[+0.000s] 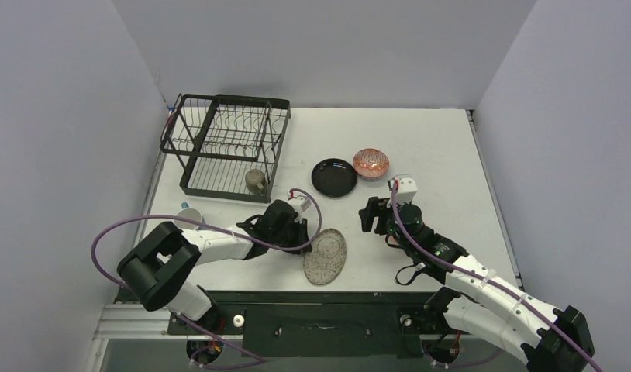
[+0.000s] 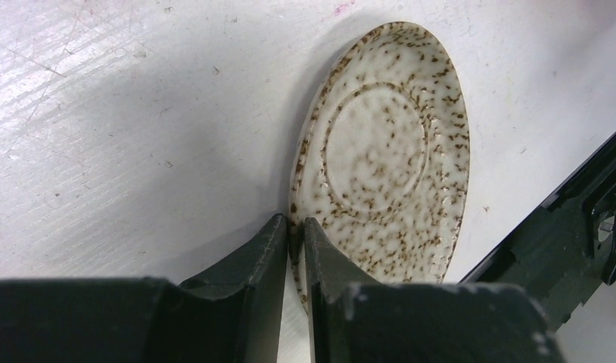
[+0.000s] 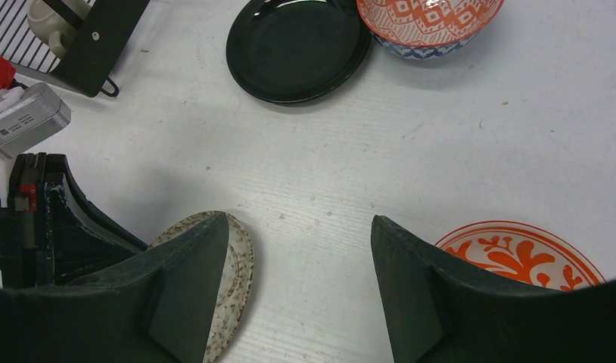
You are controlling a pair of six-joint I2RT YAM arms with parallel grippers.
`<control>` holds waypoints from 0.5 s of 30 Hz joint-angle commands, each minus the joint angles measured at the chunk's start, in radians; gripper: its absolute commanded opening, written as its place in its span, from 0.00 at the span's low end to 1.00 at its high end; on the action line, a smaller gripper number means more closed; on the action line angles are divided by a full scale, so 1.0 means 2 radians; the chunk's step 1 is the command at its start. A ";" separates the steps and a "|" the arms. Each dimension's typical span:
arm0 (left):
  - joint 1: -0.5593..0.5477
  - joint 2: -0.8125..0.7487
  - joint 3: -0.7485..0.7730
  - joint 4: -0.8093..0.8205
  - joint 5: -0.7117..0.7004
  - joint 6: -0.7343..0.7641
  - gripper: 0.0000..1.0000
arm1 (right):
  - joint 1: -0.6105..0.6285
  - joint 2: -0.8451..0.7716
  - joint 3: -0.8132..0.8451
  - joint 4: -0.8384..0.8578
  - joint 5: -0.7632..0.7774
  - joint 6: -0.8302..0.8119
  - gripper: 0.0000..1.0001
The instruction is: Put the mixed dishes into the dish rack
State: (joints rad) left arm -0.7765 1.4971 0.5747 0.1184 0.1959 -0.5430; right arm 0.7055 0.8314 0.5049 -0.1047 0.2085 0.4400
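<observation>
My left gripper (image 2: 296, 223) is shut on the near rim of the speckled grey oval plate (image 2: 381, 151), one finger on each side of the edge. That plate (image 1: 325, 256) is near the table's front edge, by the left gripper (image 1: 305, 231). My right gripper (image 3: 300, 219) is open above bare table, between the speckled plate (image 3: 237, 257) and a red-orange patterned bowl (image 3: 521, 249). The black round plate (image 1: 333, 177) and a second patterned bowl (image 1: 370, 163) sit mid-table. The olive cup (image 1: 256, 181) stands inside the dish rack (image 1: 227, 143). The light-blue mug (image 1: 190, 215) is by the left arm.
The black metal edge of the arms' base (image 2: 570, 219) runs just in front of the speckled plate. The rack's corner (image 3: 101, 38) lies left of the black plate (image 3: 297, 45). Grey walls close in the table on three sides.
</observation>
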 commanded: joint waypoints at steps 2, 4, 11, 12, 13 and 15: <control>-0.004 0.000 0.010 0.003 -0.001 0.004 0.08 | -0.003 0.000 -0.005 0.027 -0.001 0.005 0.64; -0.004 -0.012 0.014 -0.010 -0.007 0.007 0.01 | -0.003 -0.001 -0.005 0.027 0.000 0.004 0.64; -0.013 -0.073 0.072 -0.136 -0.079 0.034 0.00 | -0.004 0.001 -0.003 0.028 0.004 0.000 0.64; -0.027 -0.085 0.081 -0.152 -0.101 0.048 0.00 | -0.004 0.000 -0.002 0.028 0.005 0.000 0.65; -0.034 -0.090 0.100 -0.181 -0.139 0.055 0.00 | -0.004 0.000 -0.002 0.029 0.006 -0.002 0.65; -0.054 -0.102 0.130 -0.224 -0.185 0.073 0.00 | -0.004 0.002 -0.002 0.029 0.009 -0.003 0.64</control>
State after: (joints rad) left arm -0.8253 1.3750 0.6918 -0.1593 0.0338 -0.4816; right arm 0.7055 0.8314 0.5007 -0.1043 0.2089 0.4385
